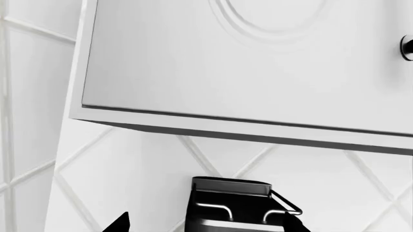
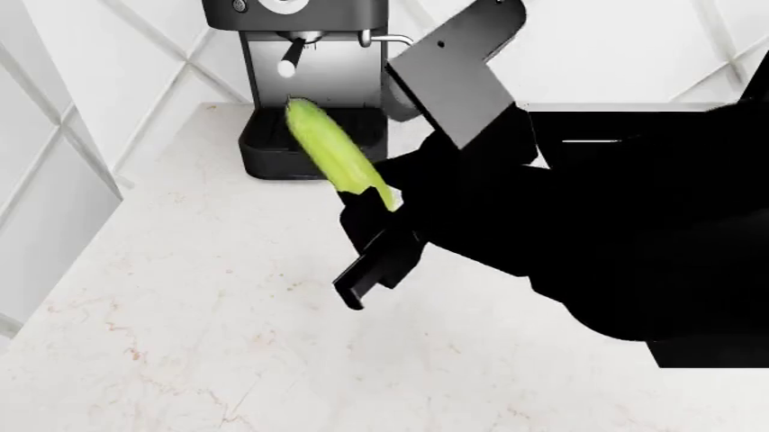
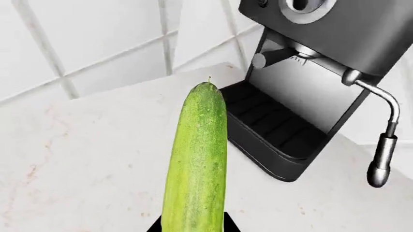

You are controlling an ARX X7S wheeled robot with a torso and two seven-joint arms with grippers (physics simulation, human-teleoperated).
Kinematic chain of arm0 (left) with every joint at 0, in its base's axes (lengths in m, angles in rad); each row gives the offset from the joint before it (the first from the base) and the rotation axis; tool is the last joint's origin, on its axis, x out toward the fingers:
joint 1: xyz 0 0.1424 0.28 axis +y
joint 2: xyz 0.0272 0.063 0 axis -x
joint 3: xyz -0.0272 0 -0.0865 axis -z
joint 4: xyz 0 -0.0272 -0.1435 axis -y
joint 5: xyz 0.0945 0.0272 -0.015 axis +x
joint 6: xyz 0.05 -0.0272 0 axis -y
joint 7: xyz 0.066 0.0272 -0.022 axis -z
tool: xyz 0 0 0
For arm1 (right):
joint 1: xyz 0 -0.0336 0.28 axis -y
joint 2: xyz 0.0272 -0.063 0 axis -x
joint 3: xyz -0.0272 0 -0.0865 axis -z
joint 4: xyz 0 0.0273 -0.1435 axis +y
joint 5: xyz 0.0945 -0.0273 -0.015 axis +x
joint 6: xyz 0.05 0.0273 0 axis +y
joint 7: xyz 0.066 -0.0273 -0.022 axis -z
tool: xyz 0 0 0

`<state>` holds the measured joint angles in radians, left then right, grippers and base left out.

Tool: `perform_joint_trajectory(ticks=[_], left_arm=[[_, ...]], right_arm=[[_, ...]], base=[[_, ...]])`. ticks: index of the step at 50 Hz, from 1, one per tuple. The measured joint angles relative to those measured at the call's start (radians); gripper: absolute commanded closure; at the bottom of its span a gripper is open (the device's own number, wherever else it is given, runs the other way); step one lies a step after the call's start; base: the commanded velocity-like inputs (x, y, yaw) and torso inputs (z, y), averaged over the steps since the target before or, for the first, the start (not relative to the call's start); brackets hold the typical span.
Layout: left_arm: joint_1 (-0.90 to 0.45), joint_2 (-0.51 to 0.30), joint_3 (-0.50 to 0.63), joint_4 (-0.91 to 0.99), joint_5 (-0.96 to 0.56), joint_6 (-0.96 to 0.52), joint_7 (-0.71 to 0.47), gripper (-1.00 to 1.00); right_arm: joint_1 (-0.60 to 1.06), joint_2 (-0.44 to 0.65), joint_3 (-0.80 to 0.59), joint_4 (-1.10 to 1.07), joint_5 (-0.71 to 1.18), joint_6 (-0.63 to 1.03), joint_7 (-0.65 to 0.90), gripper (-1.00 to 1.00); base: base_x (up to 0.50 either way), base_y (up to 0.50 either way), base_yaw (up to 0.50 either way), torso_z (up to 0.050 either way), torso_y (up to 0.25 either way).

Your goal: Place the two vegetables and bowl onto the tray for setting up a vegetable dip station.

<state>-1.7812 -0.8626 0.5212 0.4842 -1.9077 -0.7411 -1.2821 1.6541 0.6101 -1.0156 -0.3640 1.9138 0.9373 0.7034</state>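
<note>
The light-green cucumber (image 2: pixel 324 144) hangs in the air above the pale counter, just in front of the coffee machine. My right gripper (image 2: pixel 367 214) is shut on its lower end, and the free end points up toward the machine. In the right wrist view the cucumber (image 3: pixel 197 159) rises straight out from between the dark fingertips of the right gripper (image 3: pixel 192 225). My left gripper (image 1: pixel 206 224) shows only two dark tips set wide apart, with nothing between them, and it faces the wall high up. The carrot, the bowl and the tray are out of view.
A black and steel coffee machine (image 2: pixel 301 81) stands at the back of the marble counter (image 2: pixel 216 315), its steam wand (image 3: pixel 380 159) hanging at one side. White diamond-tiled walls close the corner. A white wall cabinet (image 1: pixel 245 63) hangs above the machine's top (image 1: pixel 232 203).
</note>
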Motion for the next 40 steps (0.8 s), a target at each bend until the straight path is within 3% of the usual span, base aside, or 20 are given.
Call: perform_joint_trajectory(ticks=[12, 40], left_arm=[[-0.007, 0.004, 0.003, 0.005, -0.007, 0.0, -0.004, -1.0], [-0.012, 0.006, 0.007, 0.007, -0.004, 0.001, 0.0, -1.0]], right_arm=[[0.163, 0.086, 0.086, -0.053, 0.097, -0.024, 0.175, 1.0], [0.325, 0.173, 0.128, -0.055, 0.172, 0.007, 0.319, 1.0]], base=[[0.0, 0.0, 0.0, 0.0, 0.0], [-0.11, -0.5, 0.0, 0.0, 0.0]])
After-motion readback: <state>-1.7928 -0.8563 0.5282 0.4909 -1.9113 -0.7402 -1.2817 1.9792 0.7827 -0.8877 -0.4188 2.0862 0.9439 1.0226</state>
